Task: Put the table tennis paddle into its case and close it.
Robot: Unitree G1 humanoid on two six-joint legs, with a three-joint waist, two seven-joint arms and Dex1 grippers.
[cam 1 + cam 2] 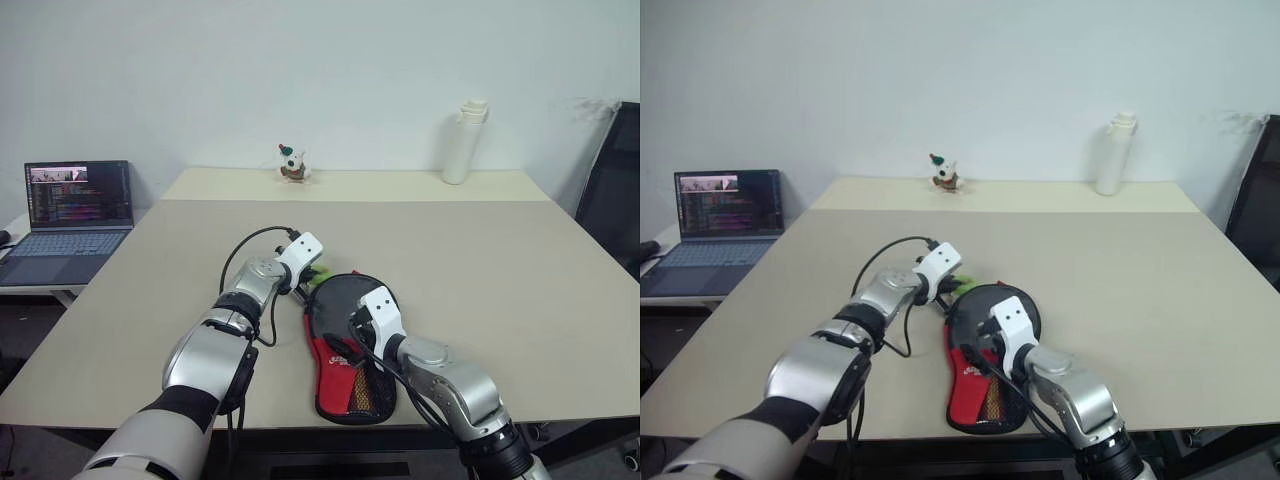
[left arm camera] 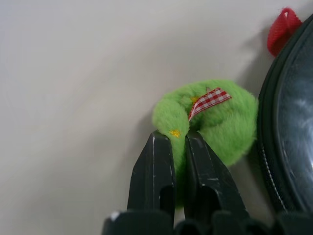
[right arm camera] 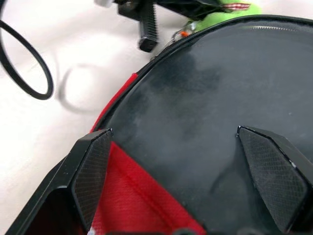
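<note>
Pale wall backs a beige bench that carries the case near its front edge, at about 6 o'clock from the bench's middle. That paddle-shaped soft pouch has a round black upper part with a faint sheen and a red lower part with white lettering; mesh shows at its narrow near end, and a small red loop sticks out at its rim. Whether the paddle lies inside cannot be told.

At 10 o'clock from the case, touching its edge, lies a fuzzy green plush ring with a red-checked ribbon. The left pincer is pressed together, pinching that plush ring. The right pincer is spread wide over the case's black face.

Farther off, a small toy figure stands at 12 o'clock, a white bottle at 1 o'clock, and an open laptop at 9 o'clock on a side desk.
</note>
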